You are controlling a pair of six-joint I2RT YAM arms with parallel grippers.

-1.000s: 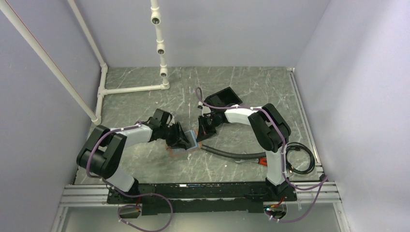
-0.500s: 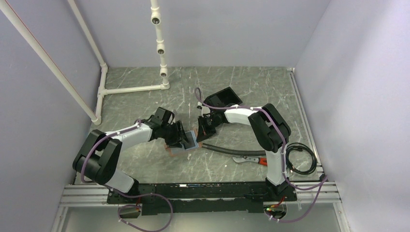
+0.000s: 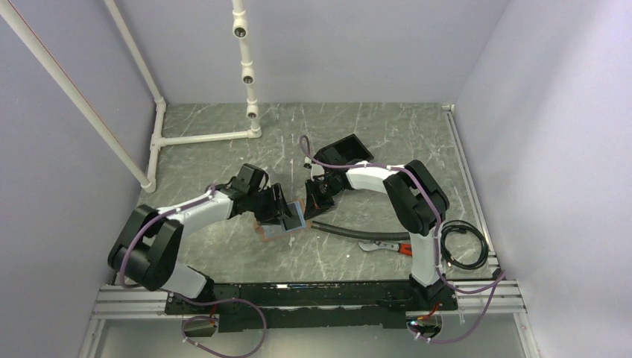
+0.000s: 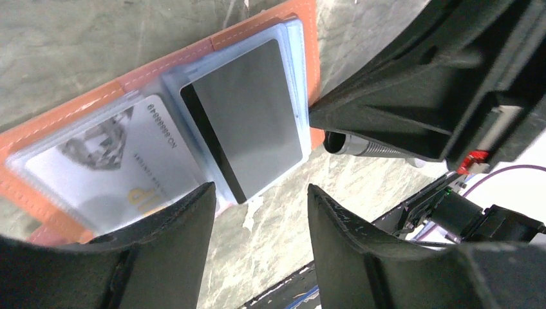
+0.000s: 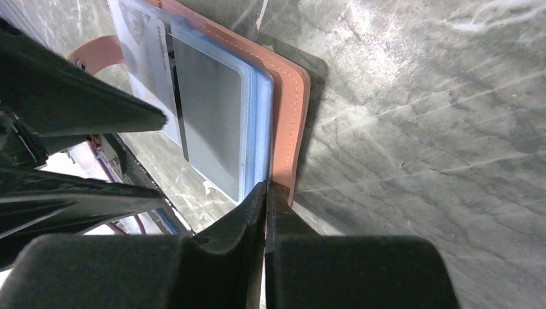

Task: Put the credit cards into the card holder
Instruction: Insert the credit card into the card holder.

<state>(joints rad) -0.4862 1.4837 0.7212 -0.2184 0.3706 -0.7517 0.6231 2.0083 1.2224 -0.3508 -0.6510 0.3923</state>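
L gripper [image 4: 259,193]: jaws spread, empty, over the open holder [image 5: 291,129] lying flat mid-table [image 3: 387,127]. Dark card [image 4: 248,122] sits in a sleeve. R gripper [image 5: 265,188]: jaws pressed together at the holder's edge.

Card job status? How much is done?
Done: a dark card and a light card sit sleeved in the open card holder. In hand: nothing; the left gripper hangs open above them, the right gripper is shut at the holder's edge. Left: no loose card shows in any view, so possibly just withdrawing.
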